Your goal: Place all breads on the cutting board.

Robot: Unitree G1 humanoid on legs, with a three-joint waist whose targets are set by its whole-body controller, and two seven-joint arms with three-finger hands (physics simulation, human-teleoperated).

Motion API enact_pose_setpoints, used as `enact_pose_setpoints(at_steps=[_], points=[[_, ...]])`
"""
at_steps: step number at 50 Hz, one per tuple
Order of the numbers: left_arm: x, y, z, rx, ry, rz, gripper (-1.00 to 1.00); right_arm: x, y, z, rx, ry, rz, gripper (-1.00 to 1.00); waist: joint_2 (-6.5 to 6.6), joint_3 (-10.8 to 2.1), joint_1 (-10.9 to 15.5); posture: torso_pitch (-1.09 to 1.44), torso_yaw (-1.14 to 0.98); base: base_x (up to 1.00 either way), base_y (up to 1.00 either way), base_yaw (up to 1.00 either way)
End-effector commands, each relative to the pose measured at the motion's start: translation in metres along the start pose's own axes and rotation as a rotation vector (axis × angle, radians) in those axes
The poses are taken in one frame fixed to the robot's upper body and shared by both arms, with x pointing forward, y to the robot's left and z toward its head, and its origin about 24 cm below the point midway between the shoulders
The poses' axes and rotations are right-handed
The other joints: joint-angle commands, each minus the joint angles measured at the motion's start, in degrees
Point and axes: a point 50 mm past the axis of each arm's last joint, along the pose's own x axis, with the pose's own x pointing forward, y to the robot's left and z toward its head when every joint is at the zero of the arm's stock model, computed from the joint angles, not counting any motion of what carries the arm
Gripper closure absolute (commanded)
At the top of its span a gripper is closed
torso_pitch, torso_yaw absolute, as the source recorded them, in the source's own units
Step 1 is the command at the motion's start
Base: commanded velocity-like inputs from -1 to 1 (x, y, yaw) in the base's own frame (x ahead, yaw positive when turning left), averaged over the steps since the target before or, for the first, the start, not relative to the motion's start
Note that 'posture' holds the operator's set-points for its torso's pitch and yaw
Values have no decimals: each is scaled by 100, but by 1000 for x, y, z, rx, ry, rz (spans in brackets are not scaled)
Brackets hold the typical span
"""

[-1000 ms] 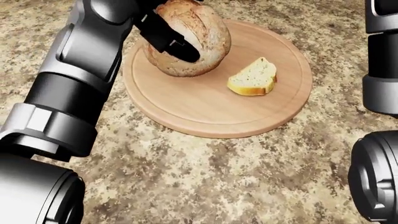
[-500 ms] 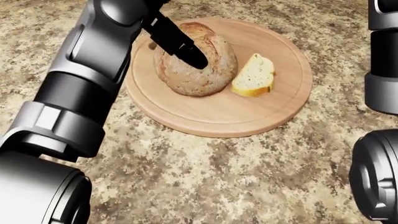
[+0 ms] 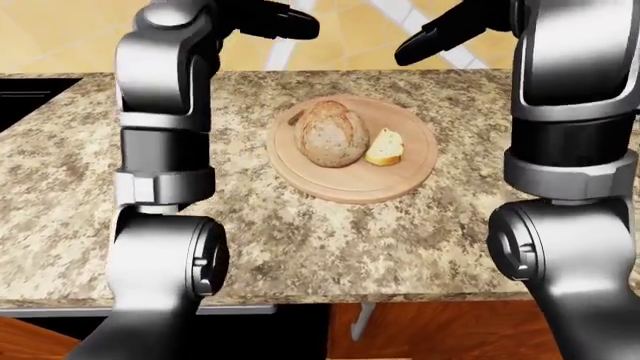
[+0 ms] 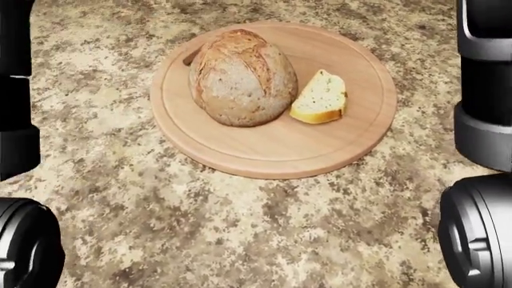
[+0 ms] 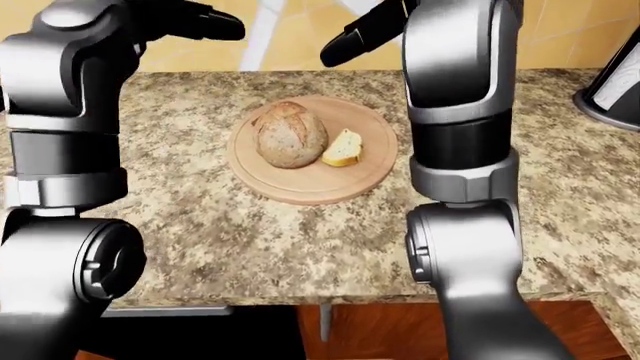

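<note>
Overhead, L hand is seen raised well above the counter, dark fingers stretched out toward view right, nothing held; judged open. R hand is likewise lifted, fingers extended toward view left, empty, apart from the L hand. Neither hand is touching bread or board. Forearms are seen as vertical columns at both edges of the head view, w/ the work area clear between them.

Below the hands, the round cutting board is laid flat on the speckled granite counter, approx. centred between the arms. Round loaf is sat on the board's left half in head view, dome up, inside the rim. Bread slice is placed just beside it on the right, prob. touching or nearly so; contact can't be resolved. Both pieces are fully on the wood, nothing overhanging.

No other bread is visible on the counter in any view; a dark object is noted at the far right edge of the right-eye view, identity unclear.

Judgement: task appears complete or v. close. For the step in hand (withdrawal), arms are best kept high and drawn straight away, so the loaf isn't clipped or rolled off its seat. Counter beyond view should be checked for stray bread before stopping.
</note>
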Motion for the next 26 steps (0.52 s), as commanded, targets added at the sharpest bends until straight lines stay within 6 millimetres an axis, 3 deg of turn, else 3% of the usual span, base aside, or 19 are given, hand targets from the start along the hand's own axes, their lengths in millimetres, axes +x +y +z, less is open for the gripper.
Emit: enact_pose_setpoints(at_steps=[1,5,11,17,26], points=[[-12,2,20,4,-110,36,-100,-16,-9,18,0,-74,-49,-100,-11,-144,-2,0,0,0,0,0],[-28,10,31,-41,-202,108,-100,-32,-11,25,-22,-133,-96,-100,12,-135,-7,0,0,0,0,0],[-47,18,29,-57,-292,179,-100,-52,-16,41,-95,-321,-203,-100,38,-111,-15,0,0,0,0,0],[-74,26,54,-74,-492,235,-100,-63,-10,47,-103,-393,-221,-100,76,-88,-46,0,0,0,0,0],[-94,38,79,-164,-662,301,-100,-81,-13,70,-109,-528,-262,-100,108,-44,-58,0,0,0,0,0]])
